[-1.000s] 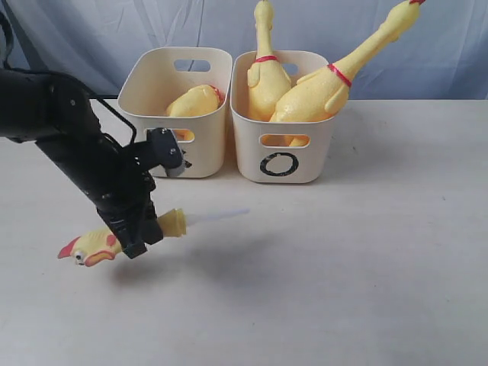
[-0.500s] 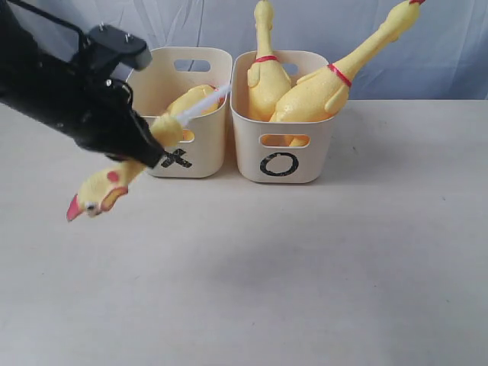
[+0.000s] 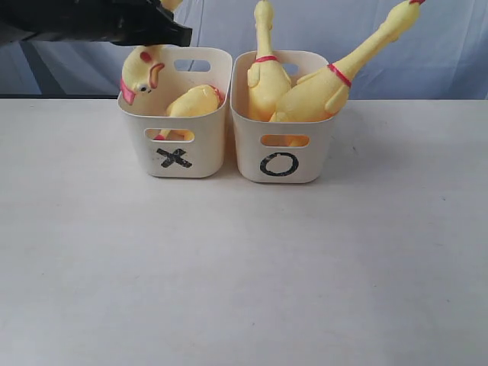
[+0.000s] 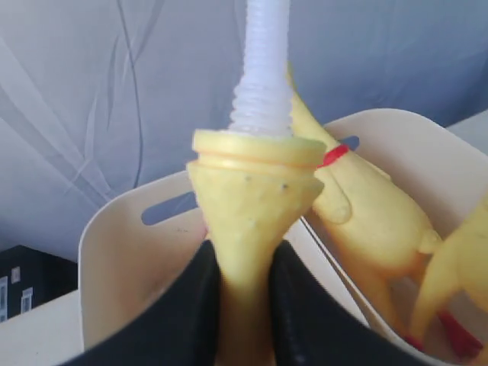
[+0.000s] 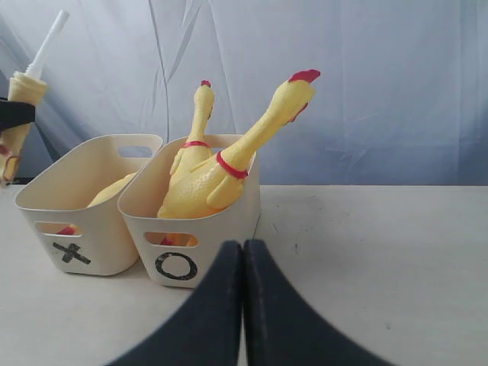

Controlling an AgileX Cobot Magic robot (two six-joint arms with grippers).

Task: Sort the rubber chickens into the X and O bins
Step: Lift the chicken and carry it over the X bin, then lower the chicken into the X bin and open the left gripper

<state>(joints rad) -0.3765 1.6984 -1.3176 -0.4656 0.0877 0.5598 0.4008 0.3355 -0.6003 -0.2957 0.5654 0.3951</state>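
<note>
Off-white tabletop (image 3: 244, 267) and a blue-grey cloth backdrop (image 3: 450, 46) frame your scene. Black marks read X on the X bin (image 3: 206, 156) and O on the O bin (image 3: 316, 164). Your left gripper (image 4: 245, 263) is clamped on the small chicken (image 3: 143, 72), whose head hangs over the X bin. The exterior view hides that grip, but the left wrist view shows it below the white stem (image 4: 263, 69). Your right gripper (image 5: 243, 255), seen only by its wrist camera, is pressed together.

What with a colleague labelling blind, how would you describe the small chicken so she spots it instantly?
On the table, find the cream bin marked X. The small chicken hangs head-down over its left side, pinched in the left gripper. Only it shows a white ribbed stem.
</note>
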